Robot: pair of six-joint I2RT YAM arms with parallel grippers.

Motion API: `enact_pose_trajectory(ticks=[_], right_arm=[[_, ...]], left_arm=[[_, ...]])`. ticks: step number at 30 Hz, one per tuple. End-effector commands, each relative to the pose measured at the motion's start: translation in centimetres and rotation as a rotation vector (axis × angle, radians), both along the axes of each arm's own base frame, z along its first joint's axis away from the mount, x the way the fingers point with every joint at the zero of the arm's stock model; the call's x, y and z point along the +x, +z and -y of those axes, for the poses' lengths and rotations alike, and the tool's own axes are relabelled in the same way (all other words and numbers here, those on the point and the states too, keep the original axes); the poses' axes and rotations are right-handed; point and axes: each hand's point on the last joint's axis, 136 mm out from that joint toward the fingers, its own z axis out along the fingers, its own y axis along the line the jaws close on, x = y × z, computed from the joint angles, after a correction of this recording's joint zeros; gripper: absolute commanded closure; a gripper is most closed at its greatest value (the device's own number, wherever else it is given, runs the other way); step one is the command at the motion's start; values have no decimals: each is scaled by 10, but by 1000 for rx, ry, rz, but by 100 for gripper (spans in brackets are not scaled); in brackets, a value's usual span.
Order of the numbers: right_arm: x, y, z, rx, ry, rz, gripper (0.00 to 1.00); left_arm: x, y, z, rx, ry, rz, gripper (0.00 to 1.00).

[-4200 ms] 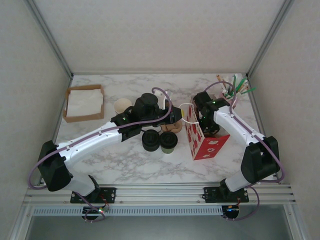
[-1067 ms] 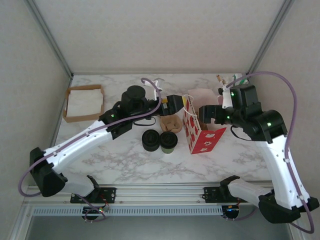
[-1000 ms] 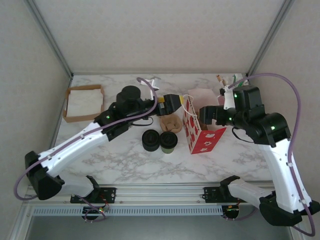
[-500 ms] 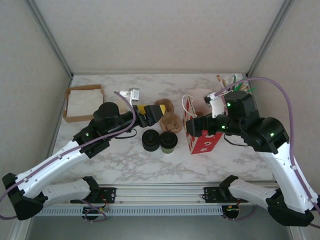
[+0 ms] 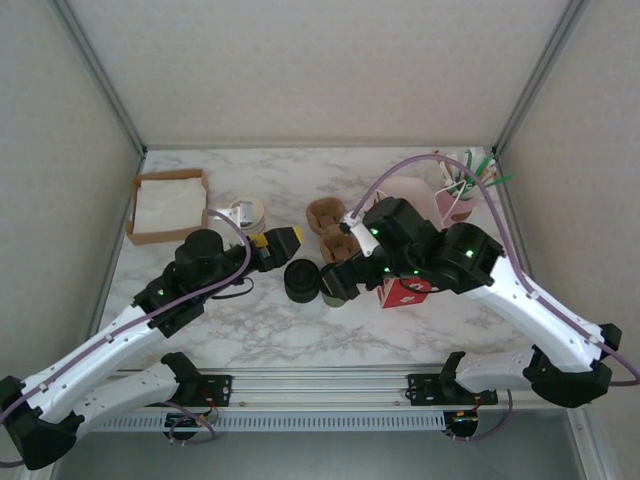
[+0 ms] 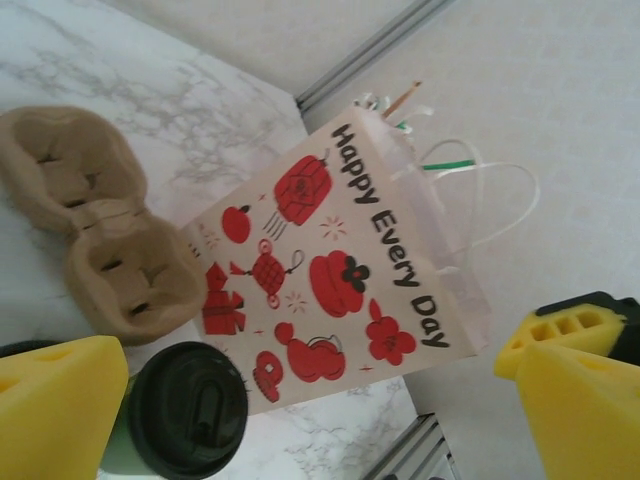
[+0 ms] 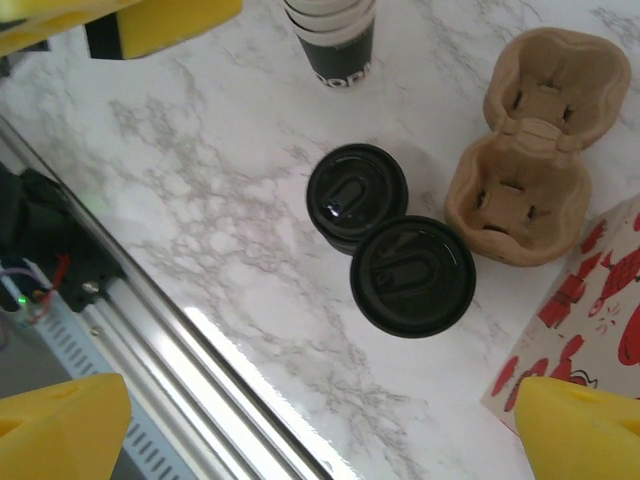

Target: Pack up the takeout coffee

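Black-lidded takeout coffee [image 7: 413,275] sits below R tool [image 7: 320,435], jaws wide, untouched.

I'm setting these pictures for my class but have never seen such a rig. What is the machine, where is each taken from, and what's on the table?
Two robot arms are bolted at the near edge of a marble table. One picture looks down from above; the others come from wrist cameras. On the table: a lidded takeout coffee, a stack of lids, a pulp cup carrier, a gift bag, stacked paper cups. The left gripper and right gripper are open, holding nothing.
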Motion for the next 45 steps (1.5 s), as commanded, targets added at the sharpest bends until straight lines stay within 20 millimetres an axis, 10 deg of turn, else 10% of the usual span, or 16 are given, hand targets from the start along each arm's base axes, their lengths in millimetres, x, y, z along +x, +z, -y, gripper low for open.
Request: enact_pose_trajectory(ticks=[1, 9, 45], right_arm=[[9, -12, 3, -111, -46, 27, 1], [23, -52, -9, -251, -122, -38, 4], [77, -149, -16, -393, -507, -228, 9]], left_arm=[[-1, -19, -8, -5, 12, -65, 0], [3, -49, -16, -12, 15, -138, 0], [10, -54, -17, -10, 4, -138, 0]])
